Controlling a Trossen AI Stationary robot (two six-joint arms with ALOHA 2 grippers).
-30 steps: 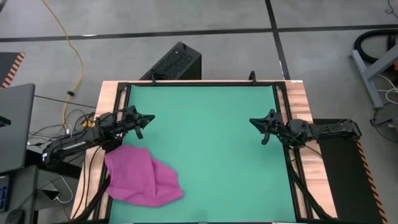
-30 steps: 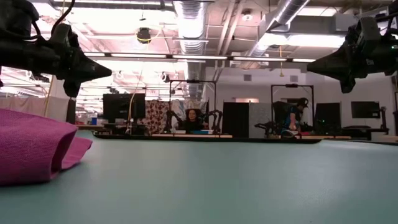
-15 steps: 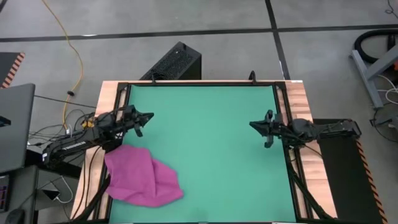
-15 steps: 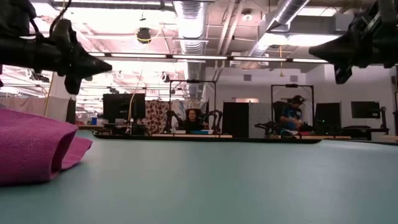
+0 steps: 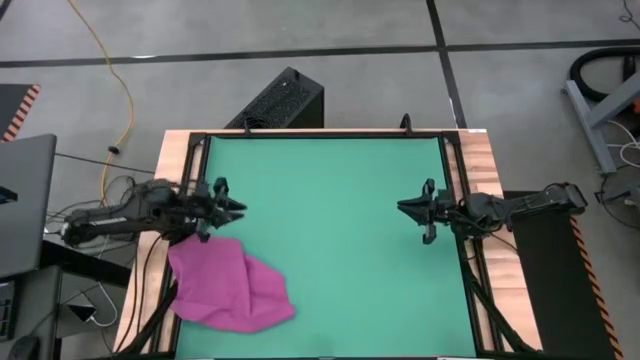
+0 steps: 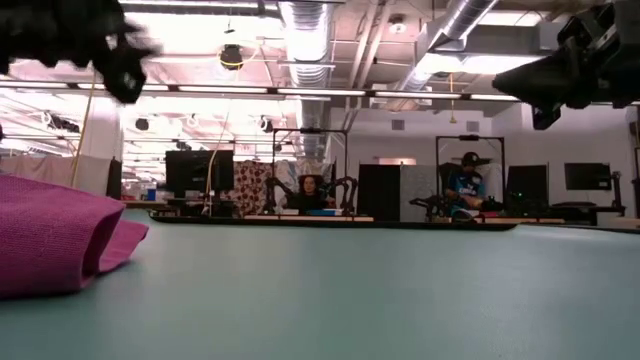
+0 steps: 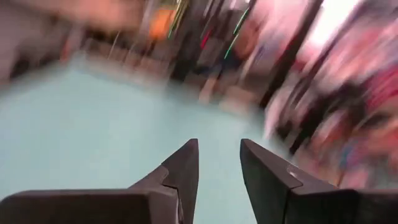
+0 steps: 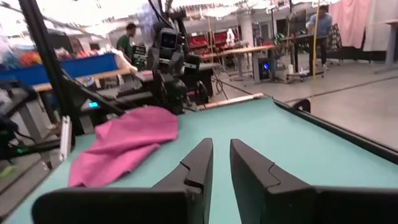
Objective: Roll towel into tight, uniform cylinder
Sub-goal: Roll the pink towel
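The magenta towel (image 5: pixel 230 285) lies in a loose crumpled heap on the green mat (image 5: pixel 340 260) near the table's left near corner; it also shows in the low view (image 6: pixel 55 235) and the right wrist view (image 8: pixel 124 143). My left gripper (image 5: pixel 240 207) hovers above the mat just beyond the towel's far edge, pointing level toward the right, its fingers (image 7: pixel 186 165) open and empty. My right gripper (image 5: pixel 403 207) hovers by the right edge, pointing level toward the left, far from the towel. Its fingers (image 8: pixel 202 158) stand a little apart with nothing between them.
A black frame rail (image 5: pixel 455 180) runs along the mat's edges, with wooden table strips (image 5: pixel 480 160) outside it. A black box (image 5: pixel 280 100) stands beyond the far edge. The mat between the two grippers is bare. People sit at desks (image 6: pixel 312 190) in the room behind.
My left gripper has risen and swung a little toward the table's near edge, closer to the towel's far side. The towel has not moved.
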